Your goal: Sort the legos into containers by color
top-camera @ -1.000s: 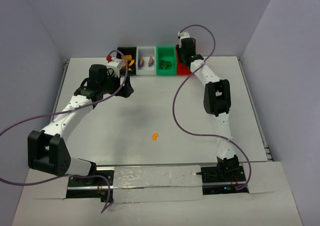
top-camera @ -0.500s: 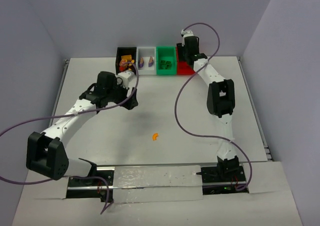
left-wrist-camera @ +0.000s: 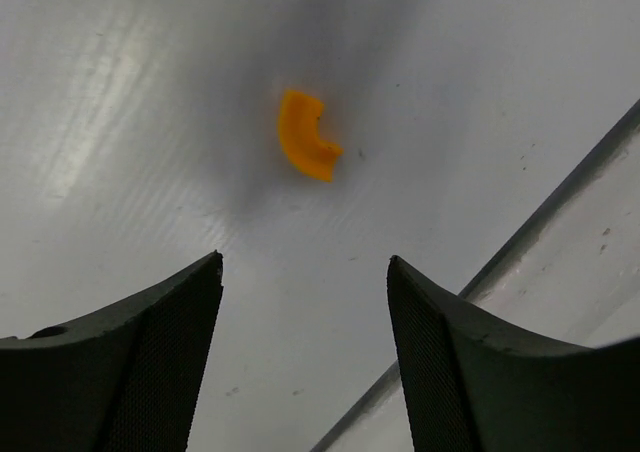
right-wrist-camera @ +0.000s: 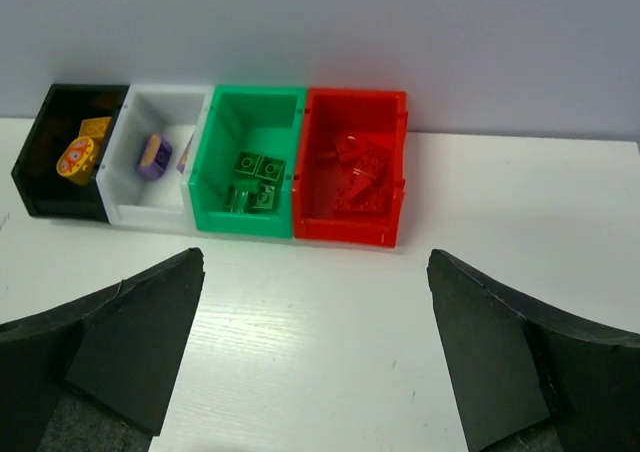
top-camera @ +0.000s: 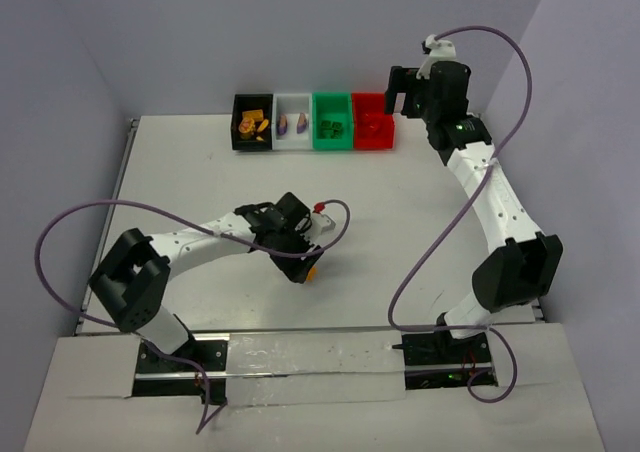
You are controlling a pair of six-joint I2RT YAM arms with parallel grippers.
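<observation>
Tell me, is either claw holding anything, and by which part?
Nothing. Left claw open, orange lego untouched beyond it; right claw open, empty.

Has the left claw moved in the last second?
Yes. The left gripper pulled away from the black bin, toward the near side. It now hangs open over the orange curved piece.

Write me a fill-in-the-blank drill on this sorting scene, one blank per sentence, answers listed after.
1. The curved piece lying on the table is coloured ____.
2. The left gripper hovers above it with its jaws ____.
3. Between the white bin and the red bin stands the ____ one.
4. The purple legos lie in the bin coloured ____.
Missing words: orange; open; green; white.
</observation>
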